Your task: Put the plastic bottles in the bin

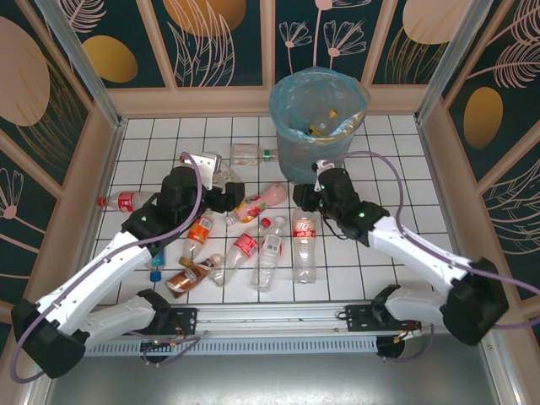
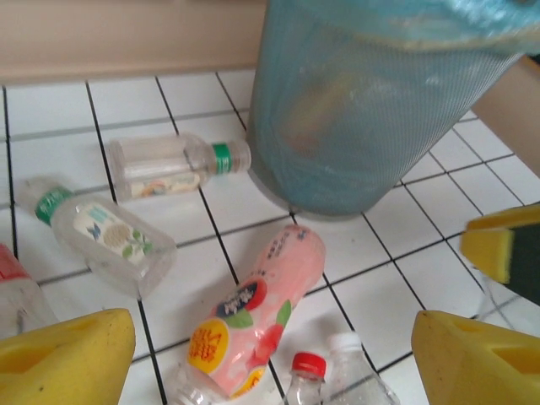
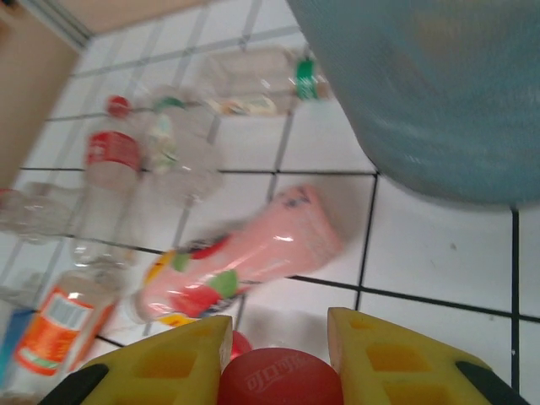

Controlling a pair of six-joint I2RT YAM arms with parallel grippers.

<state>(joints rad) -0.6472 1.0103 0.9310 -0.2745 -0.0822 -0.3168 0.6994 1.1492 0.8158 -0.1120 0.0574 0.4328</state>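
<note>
Hand, right, seemingly snug on bottle

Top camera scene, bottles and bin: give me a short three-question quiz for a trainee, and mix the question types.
1. True or false: the pink bottle lies on its side outside the bin.
2. Which colour is the bottle cap in the right gripper? A green, B red, C white.
3. In one word, is the left gripper open or shut?

Key: 1 true; 2 B; 3 open.
</note>
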